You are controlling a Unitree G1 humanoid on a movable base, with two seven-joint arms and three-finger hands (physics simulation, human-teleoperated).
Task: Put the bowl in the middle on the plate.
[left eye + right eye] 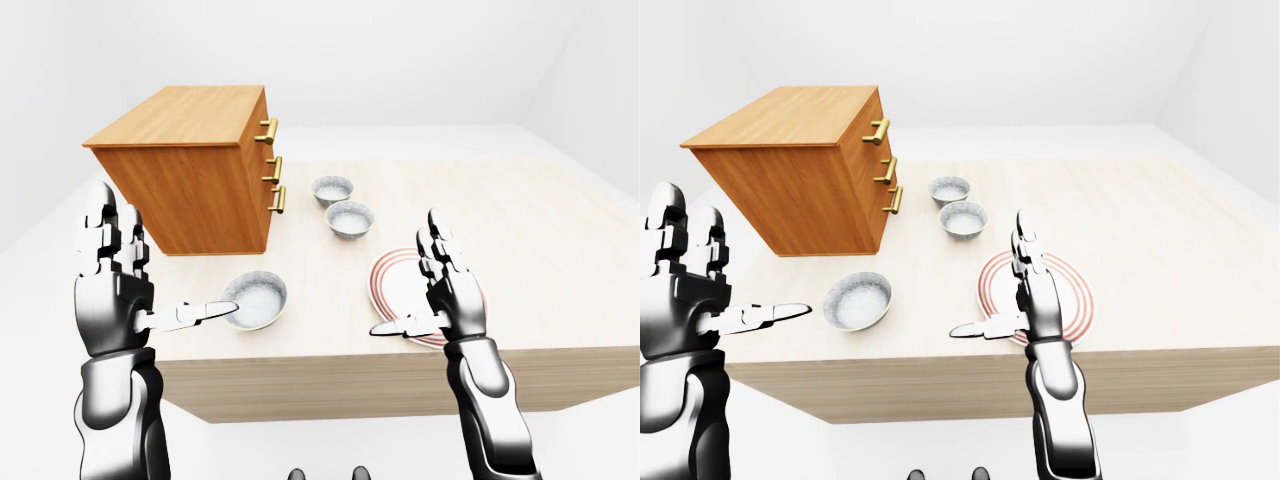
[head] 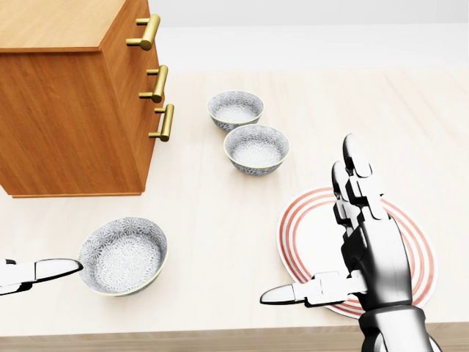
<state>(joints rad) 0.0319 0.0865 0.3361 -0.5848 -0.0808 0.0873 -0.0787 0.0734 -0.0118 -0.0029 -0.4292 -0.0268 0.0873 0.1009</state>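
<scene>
with both hands' fingers spread and empty, reach the right hand [image 2: 366, 242] past the plate [image 2: 308, 227] to the middle bowl [image 2: 256, 149], gripping its rim.

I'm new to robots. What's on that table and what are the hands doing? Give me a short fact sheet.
table: light wood
drawer chest: head view's upper left, brass handles
bowls: three patterned; middle bowl, far bowl, near bowl
plate: red-ringed, nothing on it
left hand: open, raised, beside near bowl
right hand: open, raised above plate
held: nothing
</scene>
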